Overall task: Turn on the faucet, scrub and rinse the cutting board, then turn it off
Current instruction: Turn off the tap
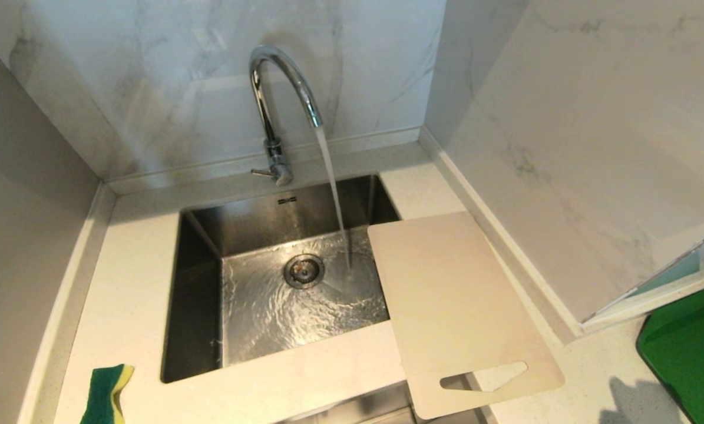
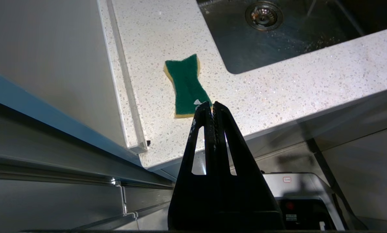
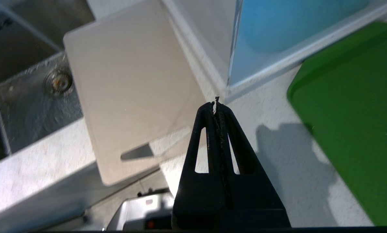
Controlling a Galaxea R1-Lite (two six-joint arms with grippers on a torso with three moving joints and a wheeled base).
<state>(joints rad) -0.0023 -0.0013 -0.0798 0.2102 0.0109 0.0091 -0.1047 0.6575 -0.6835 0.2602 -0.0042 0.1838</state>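
Observation:
Water streams from the chrome faucet (image 1: 272, 100) into the steel sink (image 1: 198, 282); its small lever (image 1: 263, 172) sticks out at the base. The beige cutting board (image 1: 455, 300) lies flat on the counter right of the sink, one edge over the basin, its handle slot toward the counter's front edge; the right wrist view shows the cutting board (image 3: 131, 87) too. A green and yellow sponge (image 1: 107, 393) lies at the front left, the same sponge (image 2: 185, 85) as in the left wrist view. My left gripper (image 2: 212, 104) hangs shut and empty near it. My right gripper (image 3: 216, 105) is shut and empty above the counter right of the board. Neither arm shows in the head view.
A dark green mat (image 1: 690, 347) lies on the counter at the far right, also the mat (image 3: 355, 106) in the right wrist view. Marble walls close in behind and to the right of the sink. A drain (image 1: 303, 270) sits in the wet basin floor.

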